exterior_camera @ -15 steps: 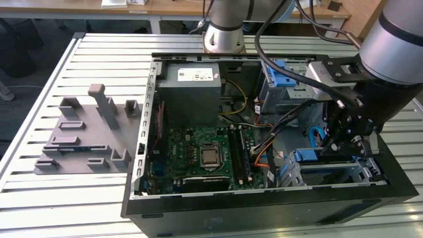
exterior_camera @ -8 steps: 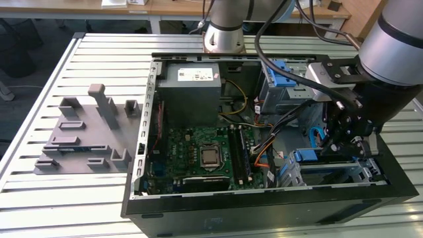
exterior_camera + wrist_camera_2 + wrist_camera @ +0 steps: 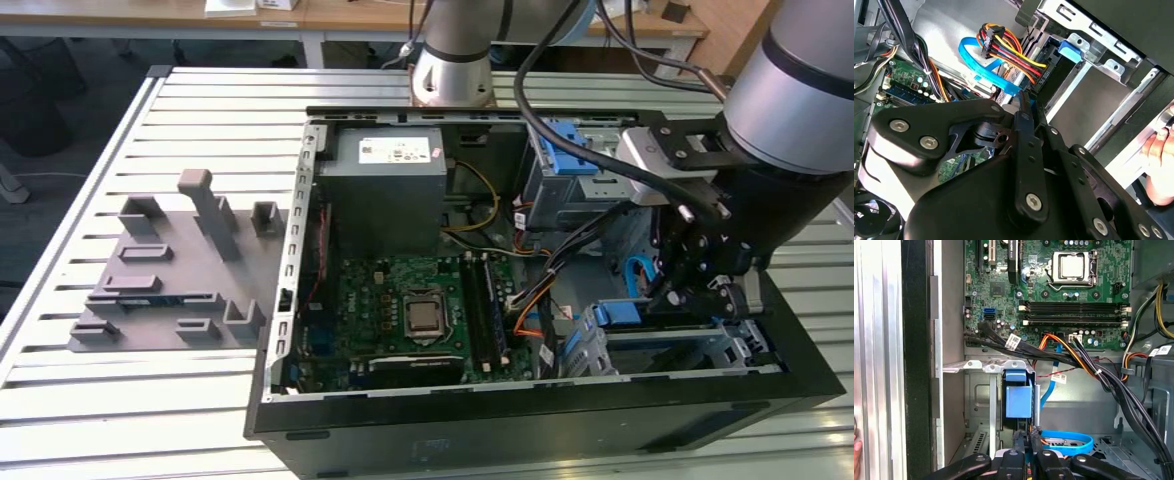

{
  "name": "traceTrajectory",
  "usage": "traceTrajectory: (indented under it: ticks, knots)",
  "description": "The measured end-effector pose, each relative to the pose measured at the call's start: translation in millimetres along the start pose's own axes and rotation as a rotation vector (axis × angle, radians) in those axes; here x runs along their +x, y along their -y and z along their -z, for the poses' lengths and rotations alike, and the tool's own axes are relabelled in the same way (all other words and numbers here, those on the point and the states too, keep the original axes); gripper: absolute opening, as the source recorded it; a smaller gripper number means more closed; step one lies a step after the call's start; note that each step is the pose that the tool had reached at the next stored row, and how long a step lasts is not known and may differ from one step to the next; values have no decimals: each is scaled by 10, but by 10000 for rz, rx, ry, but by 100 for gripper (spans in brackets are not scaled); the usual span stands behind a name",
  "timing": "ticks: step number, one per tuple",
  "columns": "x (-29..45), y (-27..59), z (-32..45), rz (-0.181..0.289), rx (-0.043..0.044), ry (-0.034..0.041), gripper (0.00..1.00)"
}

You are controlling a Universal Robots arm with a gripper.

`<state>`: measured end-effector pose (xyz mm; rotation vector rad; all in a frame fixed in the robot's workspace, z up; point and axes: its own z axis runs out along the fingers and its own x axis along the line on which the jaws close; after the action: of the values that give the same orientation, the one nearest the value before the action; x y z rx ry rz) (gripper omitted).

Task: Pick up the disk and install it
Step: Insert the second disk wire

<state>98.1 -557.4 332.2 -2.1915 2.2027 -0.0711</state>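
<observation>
One gripper (image 3: 1029, 440) reaches inside the open computer case (image 3: 534, 420), jaws pressed together, just beside the blue-latched drive cage (image 3: 1018, 395).

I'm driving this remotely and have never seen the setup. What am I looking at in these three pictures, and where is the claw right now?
The exterior view looks down on a slatted table holding an open computer case and, at that view's left, a grey fixture. The big grey tube is the robot arm. Its claw reaches into the case at the view's right.

Both wrist views come from cameras riding on the arm, so the black linkages in them are the claw itself. It looks shut, and it sits close to the silver cage with the blue latch, beside a blue cable. I cannot tell what sits inside the cage. The green board is the motherboard. A person's hand rests at the case edge.
</observation>
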Motion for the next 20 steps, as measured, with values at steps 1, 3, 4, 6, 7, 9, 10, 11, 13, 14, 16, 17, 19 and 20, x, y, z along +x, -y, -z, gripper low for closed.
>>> traceTrajectory:
  ticks: [1,3,4,6,7,9,10,11,13,14,16,17,19,20]
  knots:
    - [0,0,-1,0,0,4,16]
    - [0,0,-1,-1,0,11,16]
    - [0,1,0,-1,0,12,16]
    - [0,1,4,-5,0,17,16]
    - [0,1,7,-8,0,19,16]
    - [0,2,26,-12,0,22,16]
    - [0,3,40,-13,0,25,16]
    - [0,4,47,-14,0,31,16]
    - [0,3,48,-25,0,45,16]
    - [0,3,48,-64,-1,47,16]
    - [0,3,47,-176,-1,41,16]
    - [0,3,44,-214,-2,42,16]
    - [1,3,37,-230,-2,57,16]
    - [1,3,33,-231,-2,75,16]
